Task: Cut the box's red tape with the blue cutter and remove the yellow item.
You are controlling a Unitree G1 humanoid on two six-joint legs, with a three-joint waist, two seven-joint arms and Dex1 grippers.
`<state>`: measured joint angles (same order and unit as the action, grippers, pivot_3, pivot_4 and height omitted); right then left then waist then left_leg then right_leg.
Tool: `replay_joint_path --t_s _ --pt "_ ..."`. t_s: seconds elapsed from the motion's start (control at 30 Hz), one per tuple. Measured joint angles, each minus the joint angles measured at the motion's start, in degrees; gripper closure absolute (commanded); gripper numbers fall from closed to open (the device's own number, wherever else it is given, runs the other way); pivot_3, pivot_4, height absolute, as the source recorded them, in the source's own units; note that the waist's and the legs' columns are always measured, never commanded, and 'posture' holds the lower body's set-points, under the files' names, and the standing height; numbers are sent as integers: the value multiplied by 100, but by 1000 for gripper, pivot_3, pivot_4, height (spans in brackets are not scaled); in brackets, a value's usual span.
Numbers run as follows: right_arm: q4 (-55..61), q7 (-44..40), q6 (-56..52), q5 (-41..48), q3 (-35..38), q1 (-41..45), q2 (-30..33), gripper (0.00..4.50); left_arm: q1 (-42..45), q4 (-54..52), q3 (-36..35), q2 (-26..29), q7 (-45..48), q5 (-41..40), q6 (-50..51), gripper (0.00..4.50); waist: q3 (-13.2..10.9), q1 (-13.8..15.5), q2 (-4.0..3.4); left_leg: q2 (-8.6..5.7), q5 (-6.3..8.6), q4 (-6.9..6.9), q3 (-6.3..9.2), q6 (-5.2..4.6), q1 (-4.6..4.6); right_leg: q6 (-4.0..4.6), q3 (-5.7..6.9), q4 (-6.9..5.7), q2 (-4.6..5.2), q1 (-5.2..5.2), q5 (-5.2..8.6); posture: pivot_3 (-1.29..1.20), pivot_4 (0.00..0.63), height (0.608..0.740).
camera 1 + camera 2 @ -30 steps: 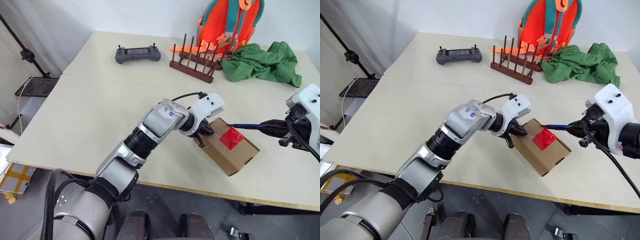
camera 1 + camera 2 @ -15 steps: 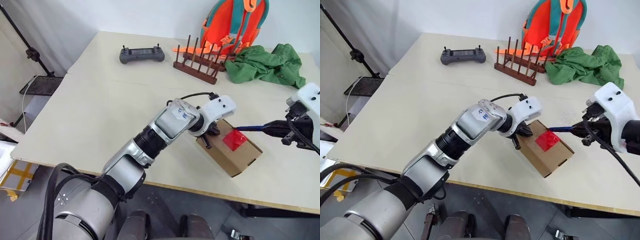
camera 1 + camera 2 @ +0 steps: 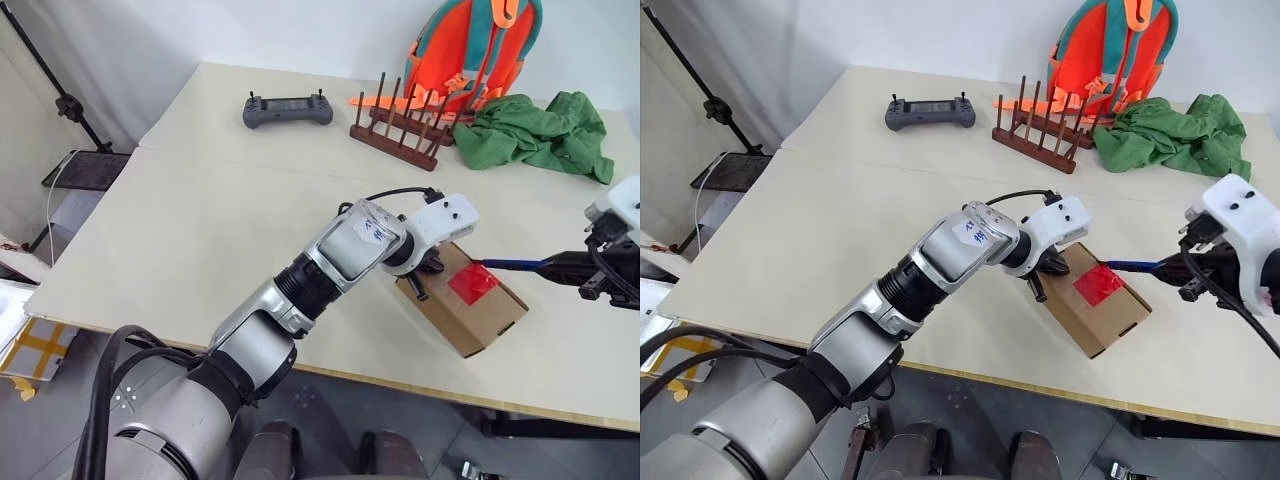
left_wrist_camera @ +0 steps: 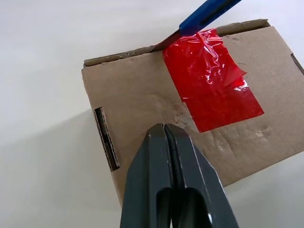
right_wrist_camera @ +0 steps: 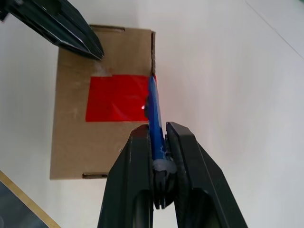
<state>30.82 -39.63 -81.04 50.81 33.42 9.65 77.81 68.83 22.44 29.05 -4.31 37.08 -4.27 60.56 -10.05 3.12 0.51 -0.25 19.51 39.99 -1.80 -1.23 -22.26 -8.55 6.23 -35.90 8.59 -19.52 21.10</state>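
You've got one box [image 3: 462, 308], one red tape [image 3: 472, 282] strip on it, one blue cutter [image 3: 512, 265]. Far edge of the surface [image 3: 180, 210]: one grey controller [image 3: 288, 109], one wooden peg rack [image 3: 398, 131], one green cloth [image 3: 540, 132], one orange backpack [image 3: 478, 40]. Two end effectors: left [image 3: 428, 268], right [image 3: 578, 268].

The box [image 3: 463, 309] stands closed on the table, its contents hidden behind the cardboard flaps. The left gripper [image 3: 421, 289] covers the carton's far-left end, right of centre frame. In the left wrist view, the blue cutter [image 4: 204, 15] runs off the upper edge, its handle cut away. At the right edge of the head view, the right gripper [image 3: 600, 275] is cropped by the frame.
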Motion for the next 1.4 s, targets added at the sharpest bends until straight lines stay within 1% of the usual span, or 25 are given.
replay_joint_path --t_s 0.6,0.83,1.07,1.17,1.4 --pt "73 -181 -117 -55 76 22 69 4344 -22 -142 -56 2 -37 0 147 4464 0 -5 0 0 0 -1 0 0 0 0 0 2 0 -1 0 0 150 740" --pt "136 -31 -63 -67 -78 79 -89 4344 -53 -174 -73 24 -64 -1 161 4464 0 -19 0 1 0 0 0 0 3 0 -1 2 0 1 -1 0 150 740" --pt "99 -107 -135 -120 -148 106 9 4344 -57 -188 -93 19 -69 -3 194 4464 0 -21 0 1 0 -1 -1 0 2 0 -2 2 0 0 -1 0 150 740" --pt "121 -215 -246 -120 -67 101 100 4344 -59 -184 -97 9 -74 -3 194 4464 0 -19 0 1 0 -1 -1 0 2 0 -2 2 0 0 -1 0 150 740" --pt "262 -445 -416 -237 315 -287 131 4344 -59 -145 -118 -17 -86 -3 194 4464 0 -7 0 1 0 -1 -1 0 1 -1 -2 3 0 1 -1 0 150 740"
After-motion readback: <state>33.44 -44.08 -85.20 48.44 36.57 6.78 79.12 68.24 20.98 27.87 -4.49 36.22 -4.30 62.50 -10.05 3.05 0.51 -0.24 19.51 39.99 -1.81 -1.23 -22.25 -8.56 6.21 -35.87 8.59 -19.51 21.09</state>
